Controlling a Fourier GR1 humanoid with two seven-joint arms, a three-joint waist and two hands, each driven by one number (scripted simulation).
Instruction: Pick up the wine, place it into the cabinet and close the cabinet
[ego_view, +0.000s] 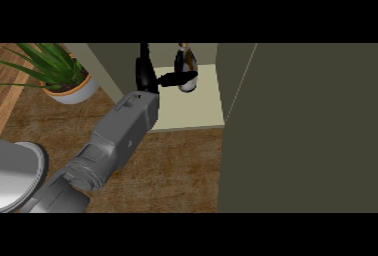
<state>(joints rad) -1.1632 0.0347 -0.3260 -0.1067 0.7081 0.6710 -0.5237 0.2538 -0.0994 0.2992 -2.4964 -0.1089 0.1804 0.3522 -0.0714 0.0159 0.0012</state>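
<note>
The wine bottle (187, 65), dark with a pale label, stands upright inside the open cabinet on its cream shelf (199, 107). My left forearm rises from the lower left into the cabinet. My left hand (148, 75) is just left of the bottle, fingers straight and pointing up, with a gap between them and the glass. Only the thumb (176, 78) stretches right and touches the bottle's lower body. My right hand does not show.
The cabinet's dark olive door (295, 130) stands open and fills the right side. A potted plant (68, 82) in a white pot sits left of the cabinet. A grey round object (16, 172) lies at the lower left on the brown counter (177, 170).
</note>
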